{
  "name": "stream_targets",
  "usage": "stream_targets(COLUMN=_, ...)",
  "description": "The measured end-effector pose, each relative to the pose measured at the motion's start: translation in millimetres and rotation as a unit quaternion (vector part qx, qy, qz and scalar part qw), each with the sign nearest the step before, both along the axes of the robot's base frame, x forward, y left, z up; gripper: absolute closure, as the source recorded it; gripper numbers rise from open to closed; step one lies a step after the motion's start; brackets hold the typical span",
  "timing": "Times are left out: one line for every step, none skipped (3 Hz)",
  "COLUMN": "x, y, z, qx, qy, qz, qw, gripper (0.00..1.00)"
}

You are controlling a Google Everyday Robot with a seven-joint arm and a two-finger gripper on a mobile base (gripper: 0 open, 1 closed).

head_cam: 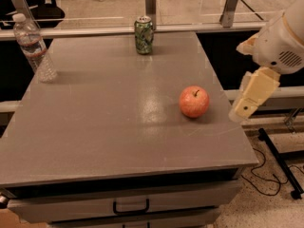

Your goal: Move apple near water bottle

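Observation:
The apple, red-orange with a short dark stem, rests on the grey table right of its middle. The water bottle, clear and ribbed with a white cap and a red-and-white label, stands upright at the table's far left corner. My gripper is cream-coloured and hangs from a white arm housing at the right. It is over the table's right edge, a short way right of the apple and apart from it. It holds nothing that I can see.
A green soda can stands upright at the table's far edge, near the middle. Metal posts and a rail run behind the table. A drawer with a handle is below the front edge. Cables and a black stand foot lie on the floor at right.

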State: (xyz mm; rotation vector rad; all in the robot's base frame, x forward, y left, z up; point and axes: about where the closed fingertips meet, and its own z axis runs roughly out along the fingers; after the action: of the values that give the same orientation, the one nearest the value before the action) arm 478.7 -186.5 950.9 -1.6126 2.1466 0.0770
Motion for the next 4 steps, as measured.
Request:
stream_targets(x=19, y=26, z=-17, qx=0.045, qy=-0.016, qz=-0.001, qw=0.9989, gripper=0.00)
stream_targets(x=30, y=44, z=-41, qx=0.069, qy=-0.031, qz=-0.006, qw=0.9971, gripper=0.00)
stream_targets(x=36, y=52, z=-74, qx=0.072, qy=-0.030, qz=-0.011, qw=0.9969, gripper=0.00)
stream_targets(x=40, y=55, z=-97, qx=0.077, qy=-0.023, qz=-0.021, qw=0.9965, gripper=0.18)
